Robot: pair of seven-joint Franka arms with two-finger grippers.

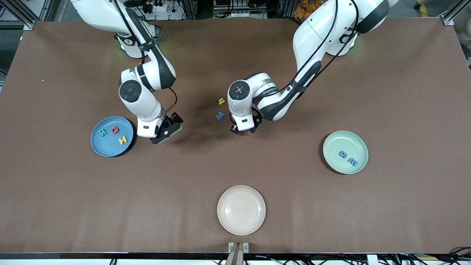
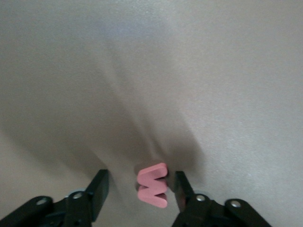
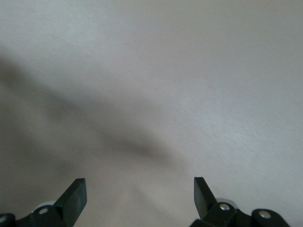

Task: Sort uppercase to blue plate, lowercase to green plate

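Observation:
The blue plate (image 1: 96,144) holds the teal R (image 1: 102,132), the red Q-like letter (image 1: 115,129) and the yellow H (image 1: 123,140). The green plate (image 1: 358,145) holds the blue round letter (image 1: 342,154) and the blue m-like letter (image 1: 352,162). The yellow h (image 1: 221,101) and the blue W (image 1: 220,116) lie on the table mid-way. My left gripper (image 1: 243,129) (image 2: 140,179) is open, low over the table beside the blue W, with the pink w (image 2: 152,189) lying between its fingers, close to one finger (image 2: 182,189). My right gripper (image 1: 167,132) (image 3: 138,185) is open and empty beside the blue plate.
A cream plate (image 1: 241,209) stands near the table's front edge, nearer to the front camera than both grippers. Brown tabletop (image 1: 294,206) surrounds the plates.

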